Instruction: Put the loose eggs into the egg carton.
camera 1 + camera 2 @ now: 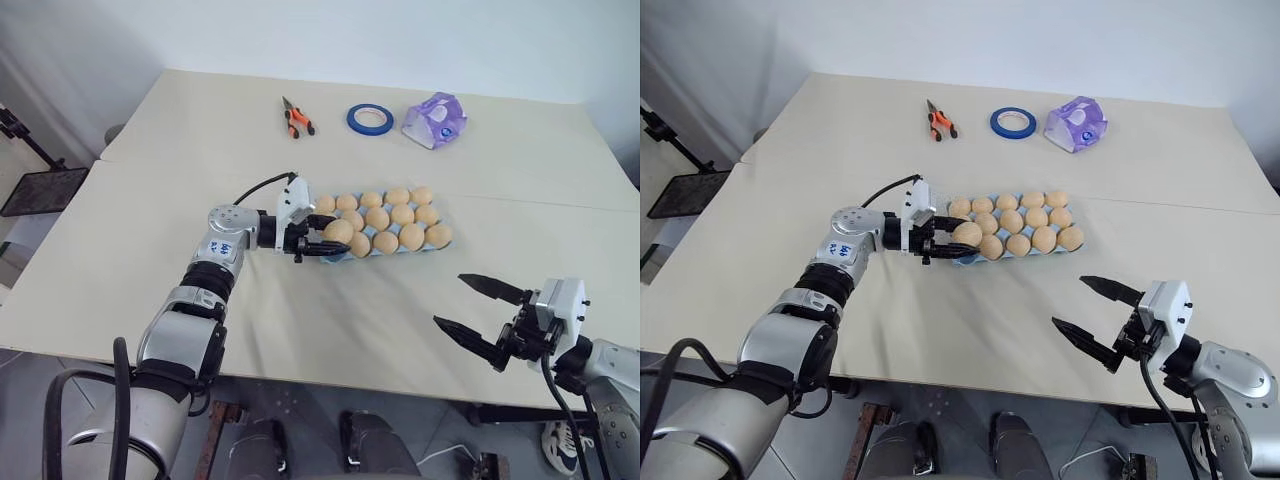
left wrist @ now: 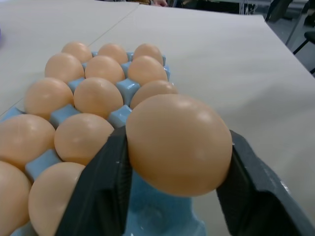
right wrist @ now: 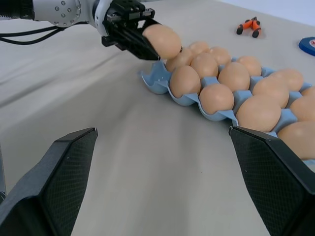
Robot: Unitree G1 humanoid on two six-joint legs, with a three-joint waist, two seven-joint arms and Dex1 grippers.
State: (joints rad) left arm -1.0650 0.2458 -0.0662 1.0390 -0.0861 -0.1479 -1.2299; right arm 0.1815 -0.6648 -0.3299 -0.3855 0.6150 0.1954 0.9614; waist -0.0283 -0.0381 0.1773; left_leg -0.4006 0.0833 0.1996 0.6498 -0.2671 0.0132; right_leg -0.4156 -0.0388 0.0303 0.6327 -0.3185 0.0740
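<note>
- Fingers of the left gripper sit on both sides of one egg, which rests between them; whether the grip is tight or letting go, I cannot tell.
- That egg hangs just above the last empty cup at the near left end of the carton.
- My guess is that this is the step of setting the final egg into its cup.
- To do it well, the egg should go straight down into the blue cup, and the fingers should open slowly and only a little.
- Care is needed so the fingers do not bump the eggs next door, which sit very close.
- The held egg looks to lie with its long side level, along the fingers; standing it up may help it fit like the others.
- The carton is a long tray on the table; its long side runs left to right in front of the robot, a bit slanted.
- All other cups look full of eggs.
- The right gripper waits near the table's front edge, well apart from the carton, with its fingers spread wide and nothing in them.
- Pliers, a tape ring and a purple packet lie far back.
</note>
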